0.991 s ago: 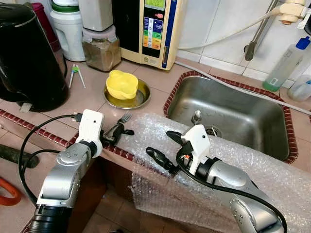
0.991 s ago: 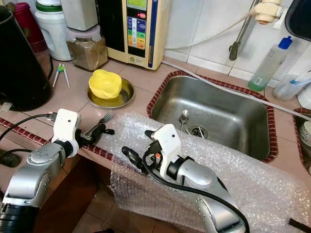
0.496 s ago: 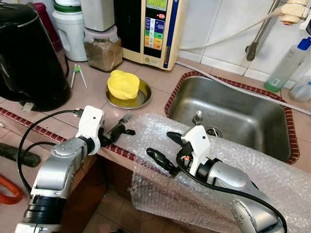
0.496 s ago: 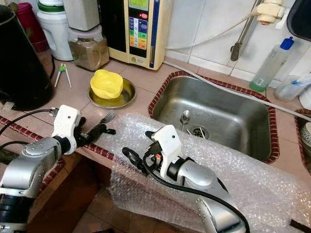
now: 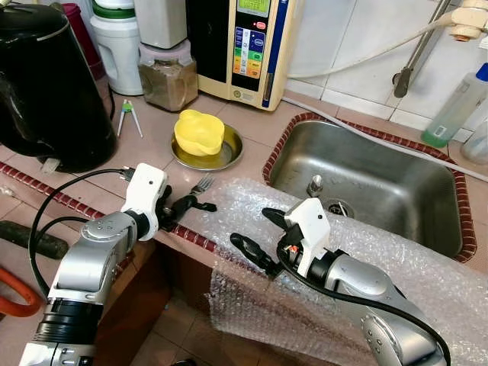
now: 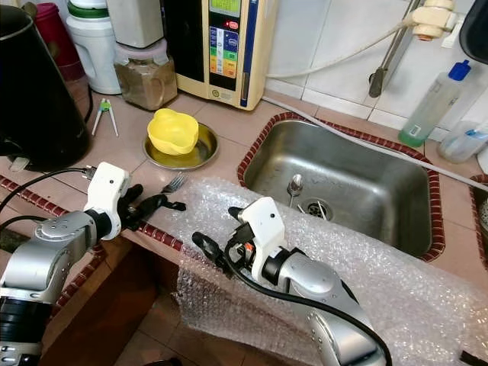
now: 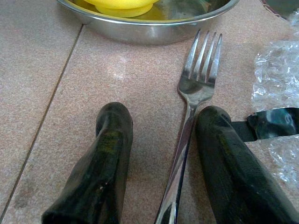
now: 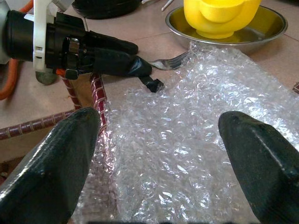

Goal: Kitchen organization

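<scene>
Two grippers are working the counter's front edge. The right gripper (image 5: 258, 232) is hovering over the bubble wrap (image 5: 396, 267) draped across the edge, its fingers spread wide apart with nothing between them. The left gripper (image 7: 161, 135) is sitting low on the tiles with its jaws parted around the fork (image 7: 198, 79), the handle lying between the fingers and against one of them. Just beyond the tines, a steel dish (image 5: 226, 155) is holding a yellow bowl (image 5: 198, 131); further right, the sink (image 5: 381, 183).
</scene>
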Robot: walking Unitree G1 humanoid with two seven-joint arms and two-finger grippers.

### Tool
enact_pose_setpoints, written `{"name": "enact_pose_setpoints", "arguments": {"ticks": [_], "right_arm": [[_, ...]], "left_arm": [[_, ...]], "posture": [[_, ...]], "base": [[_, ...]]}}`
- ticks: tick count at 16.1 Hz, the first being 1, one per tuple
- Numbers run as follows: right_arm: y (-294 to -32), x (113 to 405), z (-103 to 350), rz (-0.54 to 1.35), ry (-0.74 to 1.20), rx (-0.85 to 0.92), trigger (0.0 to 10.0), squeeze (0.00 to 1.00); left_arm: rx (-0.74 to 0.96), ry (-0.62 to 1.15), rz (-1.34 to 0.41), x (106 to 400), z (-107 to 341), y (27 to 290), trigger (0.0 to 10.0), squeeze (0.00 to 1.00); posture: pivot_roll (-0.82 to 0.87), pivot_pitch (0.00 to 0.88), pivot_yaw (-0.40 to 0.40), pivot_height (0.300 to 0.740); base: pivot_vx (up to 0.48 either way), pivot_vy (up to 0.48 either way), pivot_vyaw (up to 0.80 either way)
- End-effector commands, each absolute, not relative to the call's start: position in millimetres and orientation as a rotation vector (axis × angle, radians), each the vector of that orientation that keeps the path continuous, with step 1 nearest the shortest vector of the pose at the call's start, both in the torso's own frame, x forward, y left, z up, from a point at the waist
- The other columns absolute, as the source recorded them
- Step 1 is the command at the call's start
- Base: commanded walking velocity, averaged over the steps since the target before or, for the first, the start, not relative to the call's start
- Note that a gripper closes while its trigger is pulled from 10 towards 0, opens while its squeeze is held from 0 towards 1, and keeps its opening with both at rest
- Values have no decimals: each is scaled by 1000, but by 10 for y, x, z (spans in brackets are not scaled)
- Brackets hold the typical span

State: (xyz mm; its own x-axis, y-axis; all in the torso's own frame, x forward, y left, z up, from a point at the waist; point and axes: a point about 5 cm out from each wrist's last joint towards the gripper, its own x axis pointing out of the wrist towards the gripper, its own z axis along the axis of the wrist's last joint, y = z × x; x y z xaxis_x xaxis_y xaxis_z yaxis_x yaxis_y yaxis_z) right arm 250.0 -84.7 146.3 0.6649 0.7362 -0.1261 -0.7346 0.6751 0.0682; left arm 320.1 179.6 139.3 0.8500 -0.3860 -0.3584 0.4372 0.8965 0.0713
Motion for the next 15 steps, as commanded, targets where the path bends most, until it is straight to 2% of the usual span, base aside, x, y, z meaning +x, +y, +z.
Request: {"name": "enact_pose_setpoints", "arguments": {"ticks": [1,15], "right_arm": [[-846,2471,1510,848,131,5,10000,0],[-837,2467,1498,849,135,3,10000,0]], "left_arm": [[139,424,-493,3154,1217,1674,0,0],[123,388,-524,3135,1212,1586,0,0]], "posture": [[45,120,-51,740],[43,122,-52,740]], "base": [[0,0,0],[0,0,0]]}}
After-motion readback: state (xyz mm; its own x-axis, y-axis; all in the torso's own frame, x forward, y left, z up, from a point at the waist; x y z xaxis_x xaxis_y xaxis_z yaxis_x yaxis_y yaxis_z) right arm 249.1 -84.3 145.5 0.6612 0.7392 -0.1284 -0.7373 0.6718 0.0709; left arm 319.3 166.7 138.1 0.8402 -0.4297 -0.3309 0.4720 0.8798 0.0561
